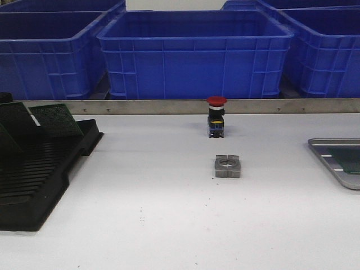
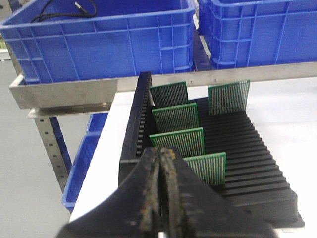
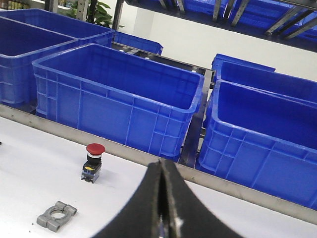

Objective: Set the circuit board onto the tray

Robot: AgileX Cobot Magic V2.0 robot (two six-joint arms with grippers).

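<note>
A white tabletop (image 1: 169,225) stretched forward to a metal rail, with big blue bins (image 1: 194,53) lined up behind it. At the far right edge of the front view lay the grey tray (image 1: 332,163), cut off by the frame, with a green board (image 1: 351,159) already lying flat on its floor. At the left edge stood a black slotted rack (image 1: 39,174), and the left wrist view showed five green circuit boards (image 2: 178,142) standing upright in its slots (well apart from the tray, across the whole tabletop). Near the middle of the tabletop stood a red-capped push button (image 1: 216,117), and just in front of it lay a small grey metal clamp (image 1: 227,166).

Neither arm appeared in the front view. The left tool (image 2: 161,163) hung above the near end of the rack, its fingers pressed together and holding nothing. The right tool (image 3: 162,171) was likewise clenched and empty, high above the near side of the tabletop.
</note>
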